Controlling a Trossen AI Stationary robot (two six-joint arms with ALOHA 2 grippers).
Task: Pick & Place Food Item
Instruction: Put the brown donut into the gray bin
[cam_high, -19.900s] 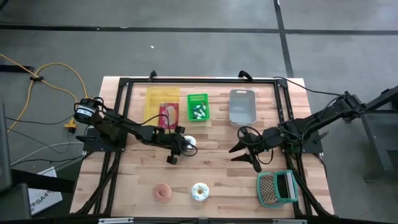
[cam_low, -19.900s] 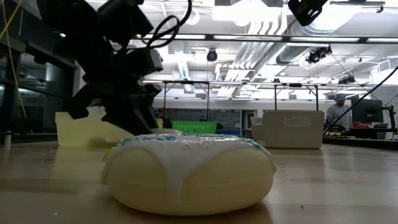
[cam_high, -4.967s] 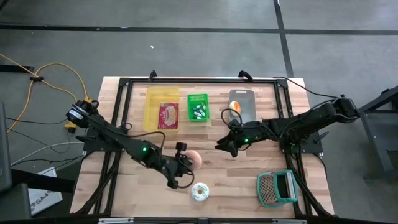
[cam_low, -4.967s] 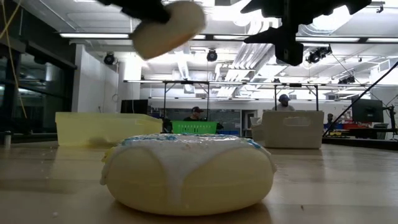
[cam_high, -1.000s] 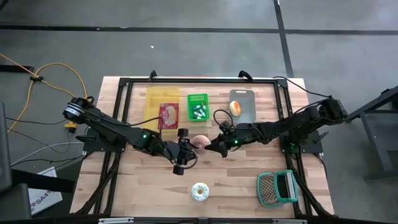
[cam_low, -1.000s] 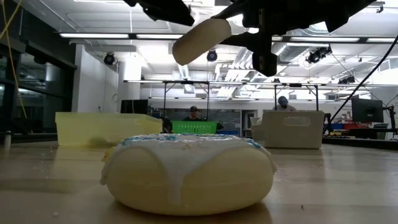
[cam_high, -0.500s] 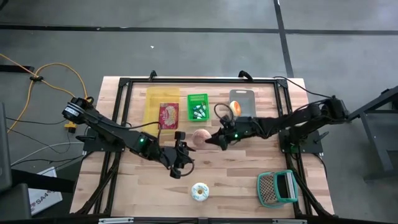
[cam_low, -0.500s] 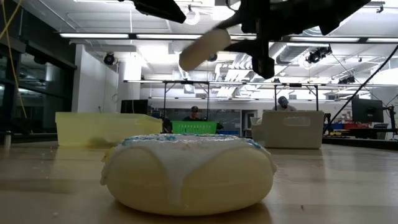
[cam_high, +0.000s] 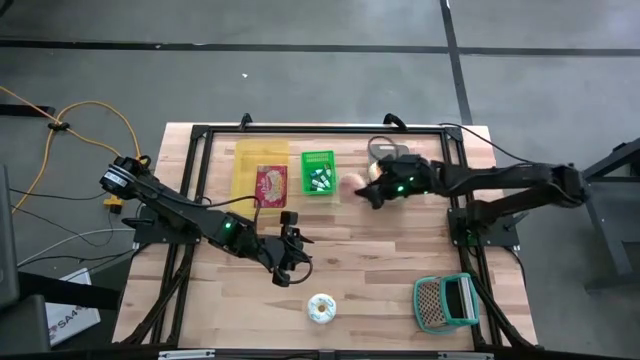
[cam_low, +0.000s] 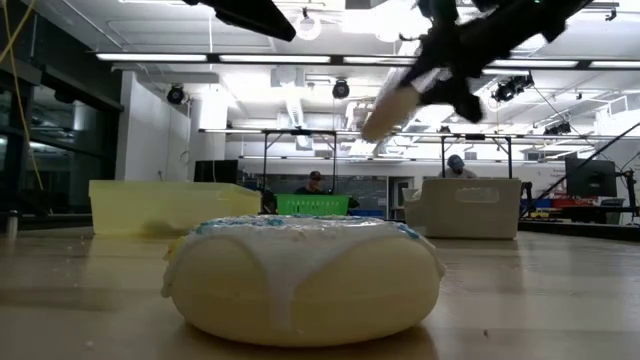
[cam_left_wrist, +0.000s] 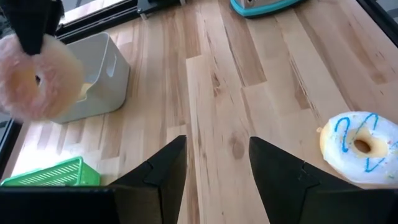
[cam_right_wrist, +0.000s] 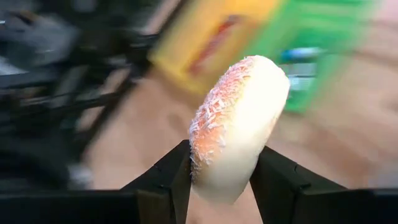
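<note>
Right now the right gripper hangs above the table between the green basket and the grey bin, its 2 fingers clamped on the pink donut. From the right wrist view the donut stands on edge between the dark fingers, its sugared pink face turned to one side and its pale underside to the other. Seen from above, the donut sits in the air just beside the green basket, clear of the wood. Level with the table, it shows tilted and high above the surface. The left gripper hovers over the middle of the table with its jaws apart and nothing between them, near the blue-striped white donut, which lies flat on the wood at the near edge. A yellow tray holds a red packet, and a teal grater lies at the right front corner.
</note>
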